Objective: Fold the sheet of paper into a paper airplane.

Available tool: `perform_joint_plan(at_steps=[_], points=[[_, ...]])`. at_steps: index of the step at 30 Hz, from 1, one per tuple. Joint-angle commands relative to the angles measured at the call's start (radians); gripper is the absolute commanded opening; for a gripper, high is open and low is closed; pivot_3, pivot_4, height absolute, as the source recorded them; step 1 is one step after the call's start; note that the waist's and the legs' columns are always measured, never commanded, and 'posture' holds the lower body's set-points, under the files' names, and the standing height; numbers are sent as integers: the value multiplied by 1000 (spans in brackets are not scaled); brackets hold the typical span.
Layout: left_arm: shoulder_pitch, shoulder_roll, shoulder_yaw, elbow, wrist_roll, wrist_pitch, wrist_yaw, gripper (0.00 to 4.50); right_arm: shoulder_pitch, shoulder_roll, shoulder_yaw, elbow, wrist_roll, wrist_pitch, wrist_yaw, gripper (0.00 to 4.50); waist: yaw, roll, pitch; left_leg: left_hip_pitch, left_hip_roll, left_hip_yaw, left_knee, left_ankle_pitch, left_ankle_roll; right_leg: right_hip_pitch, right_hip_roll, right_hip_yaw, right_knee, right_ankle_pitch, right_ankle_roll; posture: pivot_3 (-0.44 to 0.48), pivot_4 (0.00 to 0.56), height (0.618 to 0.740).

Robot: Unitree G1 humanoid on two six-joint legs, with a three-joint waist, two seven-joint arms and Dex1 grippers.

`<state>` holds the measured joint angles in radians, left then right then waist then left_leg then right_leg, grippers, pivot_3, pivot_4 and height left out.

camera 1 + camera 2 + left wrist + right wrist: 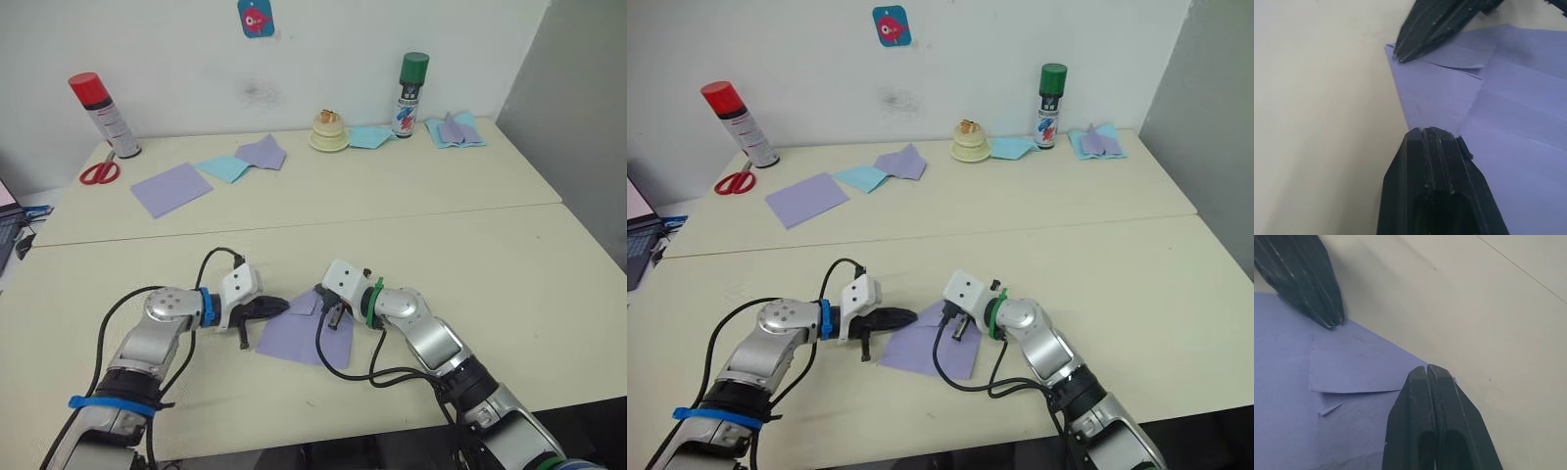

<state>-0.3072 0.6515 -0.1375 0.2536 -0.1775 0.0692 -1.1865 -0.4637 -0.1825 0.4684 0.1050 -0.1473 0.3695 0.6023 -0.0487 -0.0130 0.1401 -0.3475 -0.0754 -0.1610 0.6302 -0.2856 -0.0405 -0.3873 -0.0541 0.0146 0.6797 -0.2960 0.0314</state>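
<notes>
- On the near counter [509, 284], between the two tools, the sheet [299, 341] lay flat, a lavender near-square pointed at its far end, with a straight edge toward the robot.
- Its two far corners were folded inward into flaps meeting near the middle; lengthwise creases crossed the rest.
- No clear long axis showed; the folded end faced away from the robot.
- The left tool [270, 306] reached in from the left, forearm low over the counter, its fingers pressed together with the tip on the sheet's left edge.
- The right tool [334, 314] came in from the right with the elbow bent, wrist turned inward and tip angled down, fingers pressed together at the sheet's far edge beside the flaps; whether they pinched the paper could not be told.
- The two tips sat near each other, apart, at the sheet's far part.
- On the far counter stood a red-capped can [104, 115] with scissors [99, 172], a smooth lavender square [171, 189], light-blue paper [223, 168] and a green-capped can [409, 95].
</notes>
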Motion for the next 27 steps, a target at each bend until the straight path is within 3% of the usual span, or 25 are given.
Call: perform_joint_plan(at_steps=[1, 12, 15, 27], points=[[37, 27, -22, 12, 24, 39, -15, 32, -3, -1, 7, 18, -18, 19, -3, 0, 0, 0, 0, 0, 0, 0, 0, 0, 0, 0, 0, 0, 0, 0, 0, 0, 150, 740], [-74, 54, 14, -121, -57, 111, -74, 32, -10, -3, 3, 37, -19, 10, -7, 0, 1, -1, 1, -1, 0, 0, 0, 0, 0, -1, 0, 0, 0, 0, 0, 0, 150, 740], [-100, 23, 11, -156, -61, 114, -51, 32, -9, -4, 3, 37, -19, 10, -6, 0, 1, -1, 1, -1, 0, 0, 0, 0, 0, -1, 0, 0, 0, 0, 0, 0, 150, 740], [-28, -72, -38, -35, 33, -32, 43, 32, -1, -11, 3, 27, -21, 12, -6, 0, 4, -1, 1, -1, 0, 0, 0, 0, 0, -1, 0, 0, 0, 0, 0, 0, 150, 740]])
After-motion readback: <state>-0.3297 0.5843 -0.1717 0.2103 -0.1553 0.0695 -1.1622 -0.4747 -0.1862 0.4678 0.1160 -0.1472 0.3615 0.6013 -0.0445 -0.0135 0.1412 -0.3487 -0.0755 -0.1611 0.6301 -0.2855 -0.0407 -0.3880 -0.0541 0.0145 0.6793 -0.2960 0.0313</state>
